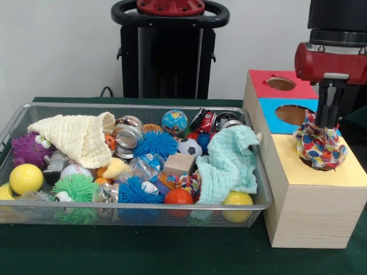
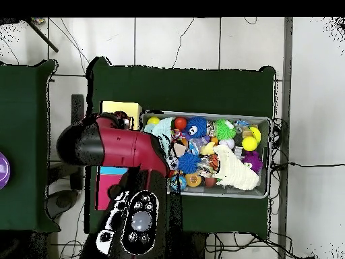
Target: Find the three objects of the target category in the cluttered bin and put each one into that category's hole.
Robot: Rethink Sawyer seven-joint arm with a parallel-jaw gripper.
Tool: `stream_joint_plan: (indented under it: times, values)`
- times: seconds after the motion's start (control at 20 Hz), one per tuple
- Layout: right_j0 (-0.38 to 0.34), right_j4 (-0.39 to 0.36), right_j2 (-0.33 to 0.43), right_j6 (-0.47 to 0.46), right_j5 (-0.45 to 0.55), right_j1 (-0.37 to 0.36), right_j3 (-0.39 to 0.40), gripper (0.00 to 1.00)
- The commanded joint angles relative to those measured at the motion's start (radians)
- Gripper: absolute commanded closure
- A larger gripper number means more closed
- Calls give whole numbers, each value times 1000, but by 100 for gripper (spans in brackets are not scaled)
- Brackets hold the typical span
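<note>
I am at the right of the front view, my gripper [image 1: 328, 127] hanging at a slight tilt over the wooden box [image 1: 312, 212]. My fingers are clamped on the top of a multicoloured patterned cloth [image 1: 320, 148], which bunches below them and sits in the hole of the box's yellow panel [image 1: 350, 173], the lowest of the three panels in the frame. Above it in the picture lie the blue panel [image 1: 274, 114] and the red panel [image 1: 266, 89], each with its own round hole showing.

The wire mesh bin [image 1: 137, 215] fills the left and centre of the frame, just beside the box. In it a mint green cloth [image 1: 229, 163] drapes at the right end, and a cream cloth [image 1: 77, 136] lies folded at the upper left. Around them are spiky blue balls [image 1: 156, 143], a green spiky ball [image 1: 74, 189], yellow balls [image 1: 26, 179], a red ball [image 1: 178, 196], and a globe ball [image 1: 174, 122].

In the overhead view my red arm [image 2: 111, 145] covers most of the box, left of the bin.
</note>
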Motion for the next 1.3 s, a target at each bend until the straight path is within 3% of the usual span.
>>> stream_joint_plan:
  times: [0.05,0.15,0.5,1.3]
  values:
    - [-42,26,50,191,76,15,38,100]
    - [-47,21,54,187,38,25,21,100]
    - [-45,25,55,196,55,32,20,100]
    - [-14,18,52,217,-18,112,27,100]
